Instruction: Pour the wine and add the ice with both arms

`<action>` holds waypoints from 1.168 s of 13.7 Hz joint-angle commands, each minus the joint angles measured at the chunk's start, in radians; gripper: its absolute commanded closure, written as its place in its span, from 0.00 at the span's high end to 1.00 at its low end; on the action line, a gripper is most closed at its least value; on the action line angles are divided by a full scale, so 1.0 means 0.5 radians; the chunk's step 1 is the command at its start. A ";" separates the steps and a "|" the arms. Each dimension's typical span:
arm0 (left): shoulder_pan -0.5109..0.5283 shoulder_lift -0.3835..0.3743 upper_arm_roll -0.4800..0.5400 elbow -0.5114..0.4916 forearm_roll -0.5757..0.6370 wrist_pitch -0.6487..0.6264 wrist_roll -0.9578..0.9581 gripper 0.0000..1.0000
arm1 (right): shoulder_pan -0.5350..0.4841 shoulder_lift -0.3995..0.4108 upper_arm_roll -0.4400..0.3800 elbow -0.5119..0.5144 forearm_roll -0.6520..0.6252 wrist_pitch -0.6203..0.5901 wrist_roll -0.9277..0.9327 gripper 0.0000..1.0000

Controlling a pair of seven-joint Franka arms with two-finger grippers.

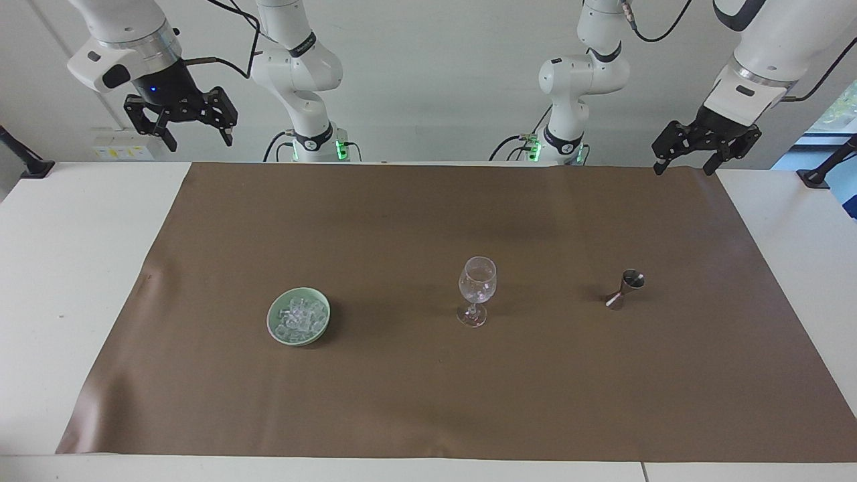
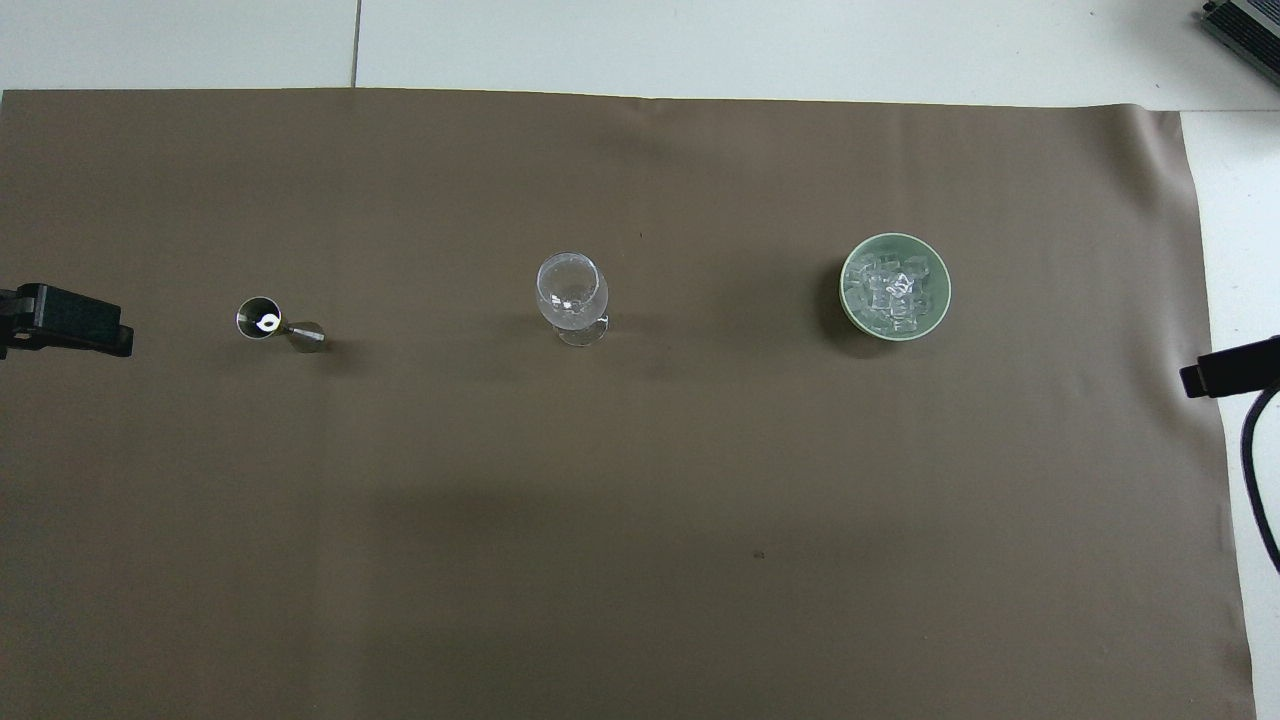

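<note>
A clear stemmed wine glass (image 1: pixel 477 288) (image 2: pixel 571 292) stands upright mid-mat. The ice (image 1: pixel 300 314) (image 2: pixel 893 287) is a heap of clear cubes in a pale green bowl (image 1: pixel 271 321) (image 2: pixel 846 295) toward the right arm's end. A small metal jigger (image 1: pixel 628 286) (image 2: pixel 270 322) stands upright toward the left arm's end; I cannot tell whether it holds wine. My left gripper (image 1: pixel 683 167) (image 2: pixel 65 320) hangs open and empty over the mat's corner nearest its base. My right gripper (image 1: pixel 199 139) (image 2: pixel 1230 368) hangs open and empty, high over the other near corner.
A brown mat (image 1: pixel 428 395) (image 2: pixel 640 560) covers most of the white table (image 1: pixel 73 268). Glass, bowl and jigger stand in one row across it, well apart. A black cable (image 2: pixel 1255 470) hangs by the right gripper.
</note>
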 commanded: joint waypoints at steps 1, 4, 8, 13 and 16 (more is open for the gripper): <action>-0.004 -0.016 0.008 -0.030 -0.025 0.020 -0.016 1.00 | -0.007 -0.025 0.005 -0.034 0.035 0.016 0.028 1.00; -0.011 -0.010 0.008 -0.036 -0.031 0.032 -0.022 1.00 | -0.007 -0.025 0.005 -0.034 0.035 0.013 0.028 1.00; 0.017 -0.019 0.014 -0.064 -0.080 0.029 -0.089 1.00 | -0.007 -0.025 0.005 -0.037 0.035 0.016 0.028 1.00; 0.213 -0.007 0.014 -0.226 -0.270 0.023 -0.310 1.00 | -0.007 -0.025 0.005 -0.034 0.035 0.013 0.028 1.00; 0.345 0.030 0.017 -0.379 -0.377 0.032 -0.404 1.00 | -0.007 -0.025 0.005 -0.034 0.035 0.016 0.028 1.00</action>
